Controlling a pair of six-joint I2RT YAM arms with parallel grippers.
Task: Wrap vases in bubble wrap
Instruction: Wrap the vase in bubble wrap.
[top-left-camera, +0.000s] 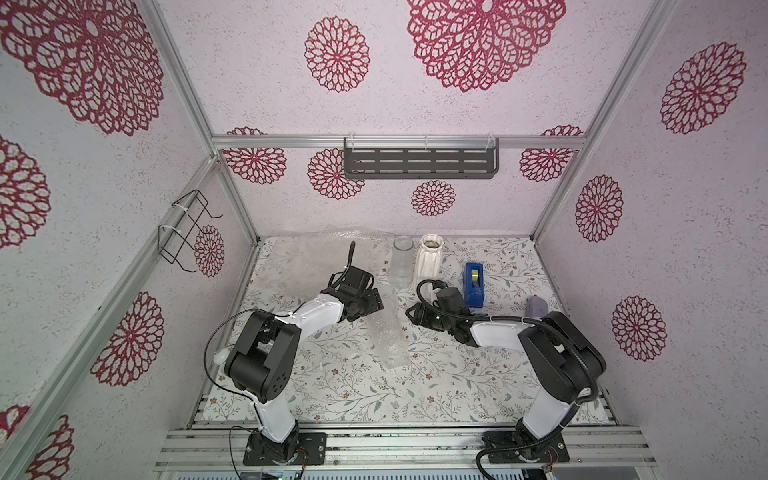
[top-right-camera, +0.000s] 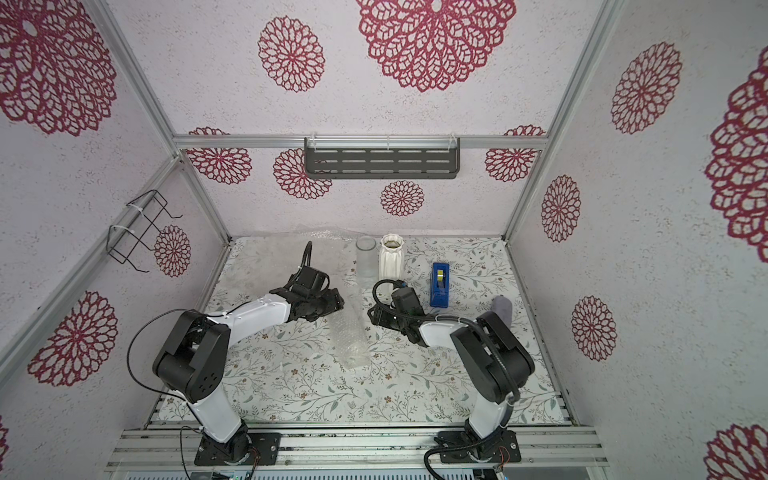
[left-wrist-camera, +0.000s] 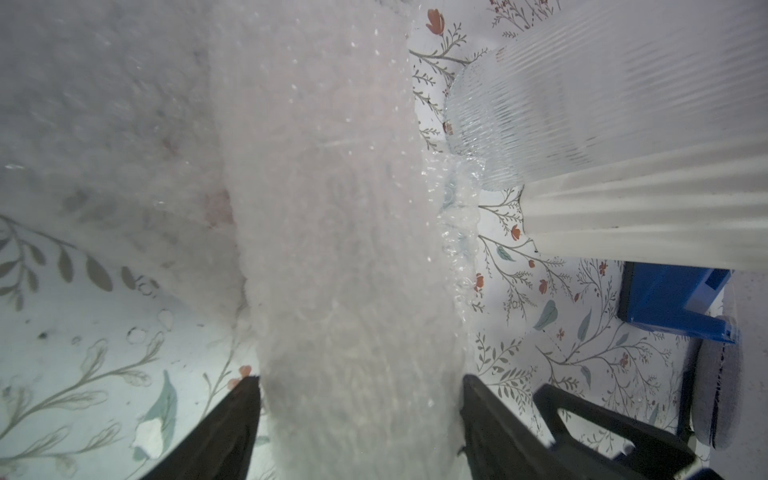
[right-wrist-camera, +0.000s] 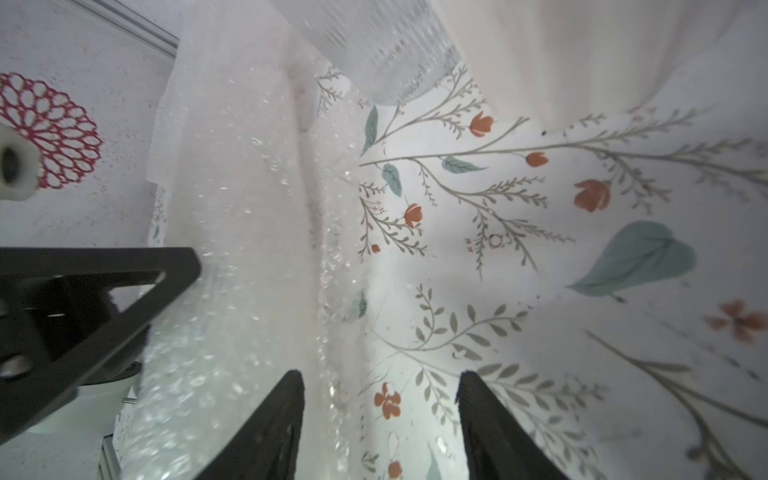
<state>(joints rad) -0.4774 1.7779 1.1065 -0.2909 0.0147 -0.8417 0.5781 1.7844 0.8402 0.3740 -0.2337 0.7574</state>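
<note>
Beyond the left end effector (left-wrist-camera: 360, 380), a loose sheet of bubble wrap (top-left-camera: 311, 253) lies on the bench (top-left-camera: 353, 395). This end effector is clenched on the wrapped vase (top-left-camera: 392, 336), which lies on its side, with one finger against each flank. Ahead, between both end effectors, the clear glass vase (top-left-camera: 402, 259) and the white ribbed vase (top-left-camera: 429, 259) stand upright, side by side. The right end effector (right-wrist-camera: 380, 376) is released just beside the roll; only the wrap's free edge lies between its fingers. The blue tape dispenser (top-left-camera: 473, 284) stands near it, on its outer side.
</note>
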